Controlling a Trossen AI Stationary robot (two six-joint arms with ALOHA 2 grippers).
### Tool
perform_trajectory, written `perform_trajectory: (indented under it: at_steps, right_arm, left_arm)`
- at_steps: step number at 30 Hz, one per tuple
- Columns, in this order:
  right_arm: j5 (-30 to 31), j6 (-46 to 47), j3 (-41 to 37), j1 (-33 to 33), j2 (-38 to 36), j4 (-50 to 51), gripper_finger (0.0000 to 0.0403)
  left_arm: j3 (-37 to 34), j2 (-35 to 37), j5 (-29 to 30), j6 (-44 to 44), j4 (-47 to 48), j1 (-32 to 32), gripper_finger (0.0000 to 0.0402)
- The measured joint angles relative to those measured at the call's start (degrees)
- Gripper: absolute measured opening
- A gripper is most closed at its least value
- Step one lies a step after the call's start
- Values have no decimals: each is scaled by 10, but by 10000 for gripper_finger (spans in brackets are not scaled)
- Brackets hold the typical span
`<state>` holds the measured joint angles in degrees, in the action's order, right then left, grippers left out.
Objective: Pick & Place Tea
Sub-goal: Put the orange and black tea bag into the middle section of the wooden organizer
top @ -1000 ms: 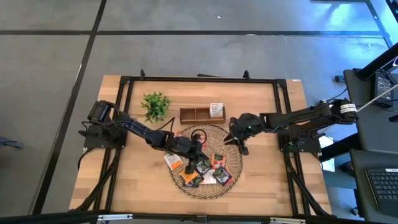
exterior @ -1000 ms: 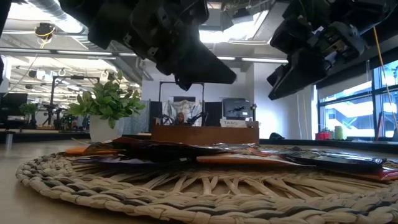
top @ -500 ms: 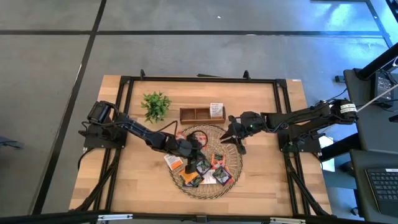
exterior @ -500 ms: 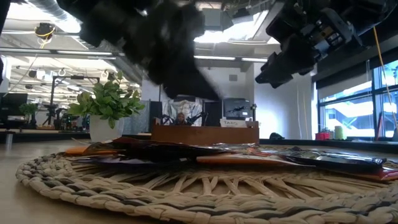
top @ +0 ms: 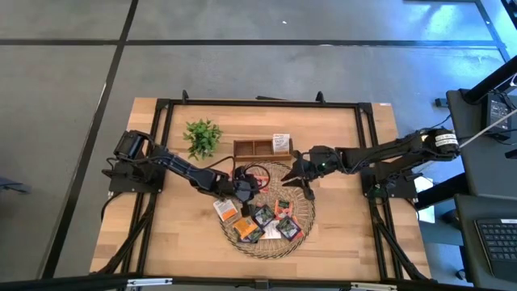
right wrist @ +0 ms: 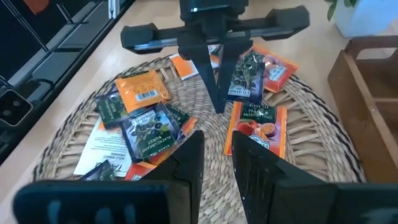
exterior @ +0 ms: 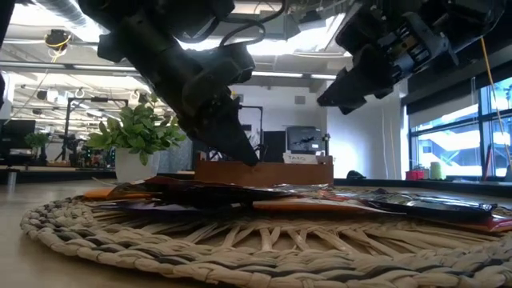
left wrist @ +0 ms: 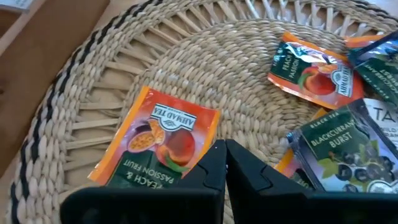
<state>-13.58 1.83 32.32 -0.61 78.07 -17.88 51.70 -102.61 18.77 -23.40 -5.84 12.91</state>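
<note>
Readable on an orange sachet (left wrist: 158, 146): "AHMAD TEA" and "PEACH & PASSION FRUIT". On a dark sachet (left wrist: 339, 146): "BLACKCURRANT BURST". Partly legible on a second orange sachet (left wrist: 314, 68): "PEACH".

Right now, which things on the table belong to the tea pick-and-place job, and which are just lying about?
Belonging to the job:
- tea sachets, scattered on the round woven tray
- wooden compartment box, one white sachet already inside
- left gripper, shut, low over the tray
- right gripper, hovering above the tray's edge

Lying about:
- small potted plant
</note>
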Motion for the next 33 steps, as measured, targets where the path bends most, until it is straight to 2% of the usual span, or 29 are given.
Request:
perform_trajectory:
  at_steps: [6, 10, 15, 21, 28, 33]
  right_arm:
    - [0, 11, 1, -3, 76, -89, 85]
    - [0, 10, 18, -3, 122, -95, 85]
    - [0, -12, 50, -3, 169, -94, 85]
    - [5, -39, 88, -3, 218, -96, 85]
    - [8, -54, 105, -3, 250, -94, 85]
    - [57, -55, 105, -3, 253, -89, 85]
  left_arm:
    - [0, 0, 27, -31, 27, 0, 3]
    - [0, 17, 21, -93, 78, -3, 3]
    - [0, 66, 65, -142, 144, -4, 3]
    - [0, 85, 115, -143, 127, -4, 4]
    - [-1, 75, 95, -212, 125, -10, 8]
    - [-1, 70, 83, -230, 121, -19, 38]
